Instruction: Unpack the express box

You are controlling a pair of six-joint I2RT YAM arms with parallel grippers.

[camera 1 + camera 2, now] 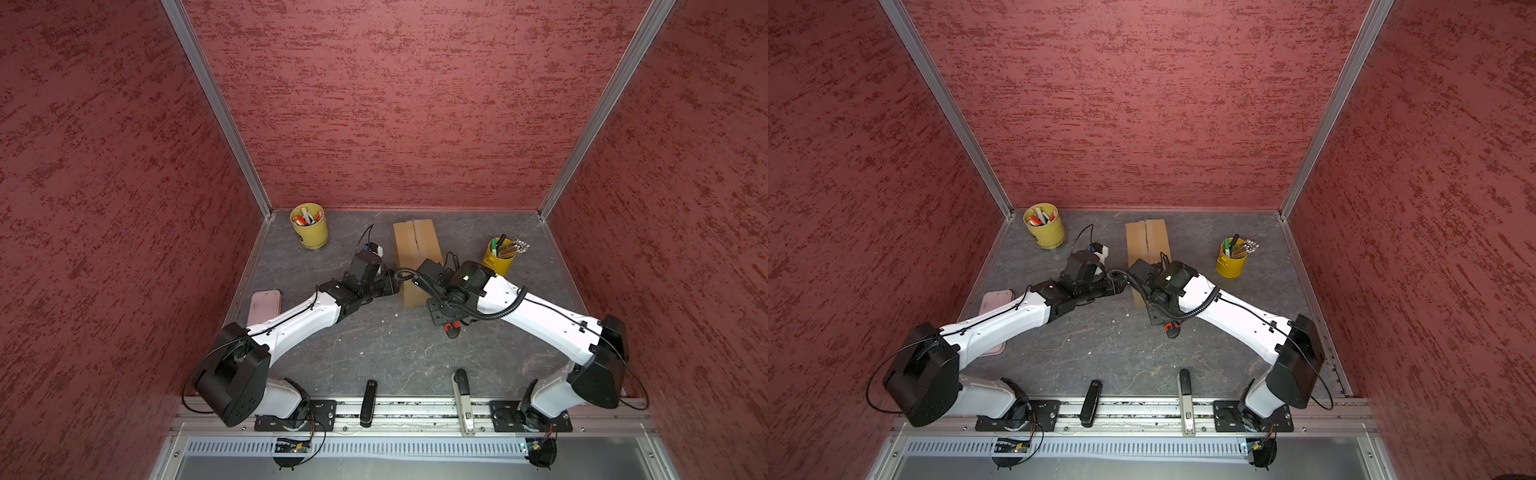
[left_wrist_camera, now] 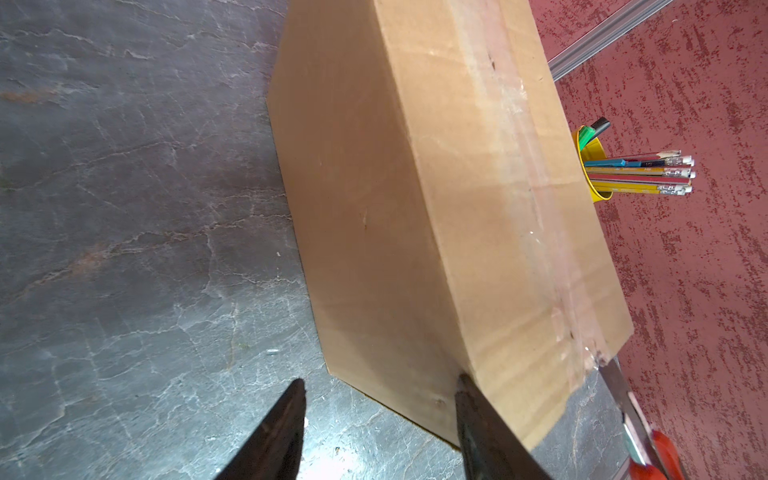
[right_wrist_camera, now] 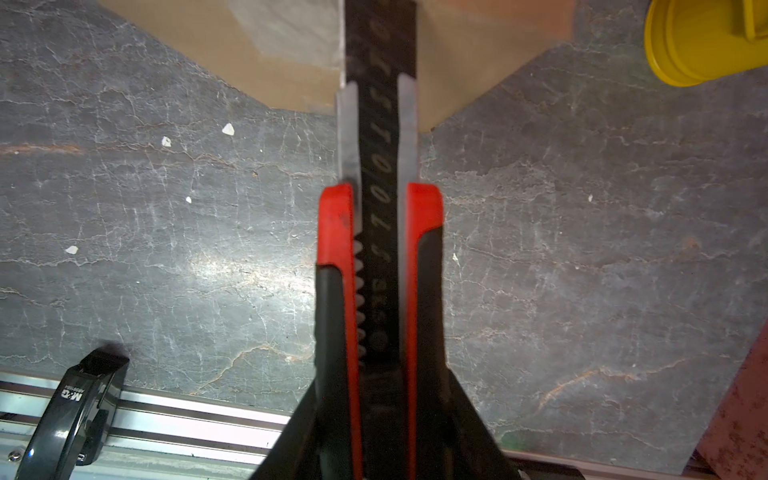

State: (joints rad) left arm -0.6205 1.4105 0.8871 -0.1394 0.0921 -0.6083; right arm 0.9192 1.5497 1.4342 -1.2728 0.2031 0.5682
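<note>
The express box (image 1: 417, 245) (image 1: 1148, 243) is a brown carton lying on the grey table, its flaps shut under a taped centre seam. My left gripper (image 1: 390, 286) (image 2: 380, 384) is open at its near left corner. One finger (image 2: 473, 415) touches the carton's edge and the other stands off over the table. My right gripper (image 1: 442, 309) (image 3: 382, 395) is shut on a red and black utility knife (image 3: 380, 249). The blade (image 2: 611, 382) meets the near end of the taped seam on the box (image 2: 395, 208).
A yellow cup of markers (image 1: 309, 226) stands at the back left. A yellow cup of pencils (image 1: 498, 257) (image 2: 594, 166) is right of the box. A pink tray (image 1: 264, 303) lies under the left arm. A black stapler (image 1: 368, 401) and a grey one (image 1: 463, 399) lie at the front rail.
</note>
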